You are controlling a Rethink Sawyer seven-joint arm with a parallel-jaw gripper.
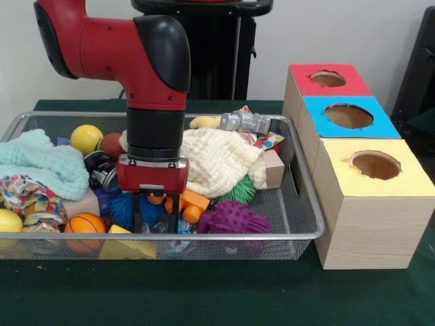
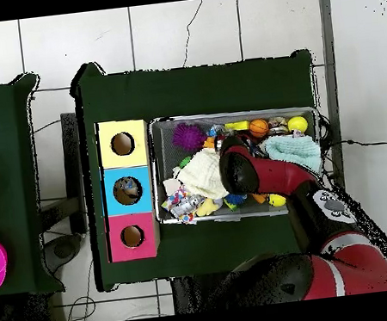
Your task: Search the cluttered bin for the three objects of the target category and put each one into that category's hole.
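Note:
The bin (image 1: 299,236) of silver wire mesh is full of mixed toys and cloths; it also shows in the overhead view (image 2: 156,172). My gripper (image 1: 158,221) points down at a tilt into its front middle. Its two black fingers (image 1: 138,221) stand apart and reach in among a blue spiky ball (image 1: 126,207), an orange block (image 1: 194,204) and clear plastic. I see nothing held. The hole (image 1: 328,79) in the red-topped box is at the back right; it also shows in the overhead view (image 2: 133,236). In the overhead view the arm (image 2: 237,167) hides the gripper.
The blue-topped box's hole (image 1: 349,116) and the yellow-topped box's hole (image 1: 375,165) lie nearer the camera. A purple spiky ball (image 1: 233,217), an orange basketball (image 1: 85,224), a cream knitted cloth (image 1: 221,159), a mint cloth (image 1: 41,163) and a grey toy (image 1: 245,122) lie in the bin.

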